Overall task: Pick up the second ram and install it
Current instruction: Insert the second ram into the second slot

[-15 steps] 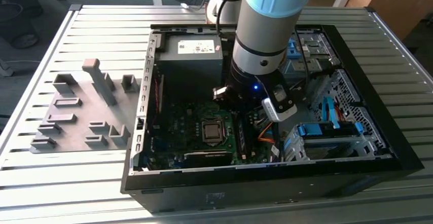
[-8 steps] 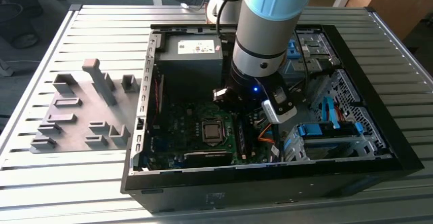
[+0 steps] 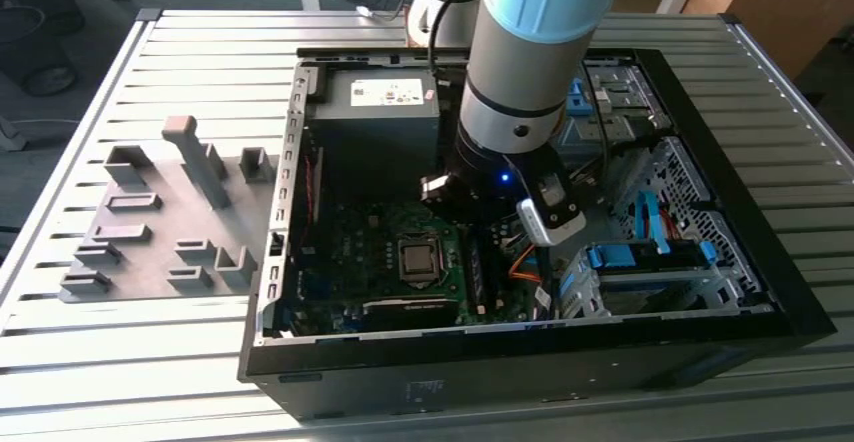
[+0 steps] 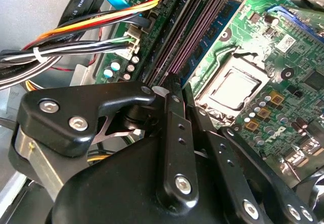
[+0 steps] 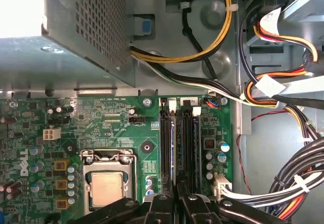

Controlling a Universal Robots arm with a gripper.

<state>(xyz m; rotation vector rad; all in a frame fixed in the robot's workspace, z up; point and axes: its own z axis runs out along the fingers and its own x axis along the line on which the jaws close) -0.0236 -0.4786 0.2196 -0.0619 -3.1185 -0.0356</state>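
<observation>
Exterior view: the arm (image 3: 527,72) reaches down into an open PC case (image 3: 747,312) lying on a slatted table (image 3: 80,362), its wrist low over the motherboard (image 3: 347,262). A grey tray (image 3: 147,232) sits on the table outside the case, toward the exterior view's left. Orange and blue cables (image 3: 650,224) lie inside the case toward the exterior view's right.

In the first wrist view the gripper (image 5: 177,196) sits right over the memory slots (image 5: 188,138), which lie between the CPU socket (image 5: 107,186) and a bundle of wires (image 5: 283,102). Its black fingers (image 5: 161,203) are pressed close together, and they seem to pinch the ram (image 5: 174,138), seen edge-on as a thin blue-green strip running along the slots from the fingertips. Whether the ram is fully seated in its slot or only resting on it is hard to judge from here.

In the second wrist view the gripper (image 4: 178,86) shows the same narrow stance, with the strip of the ram (image 4: 210,36) leading away between the dark slot rails toward the board's far edge. The socket (image 4: 238,87) is just beside it.
</observation>
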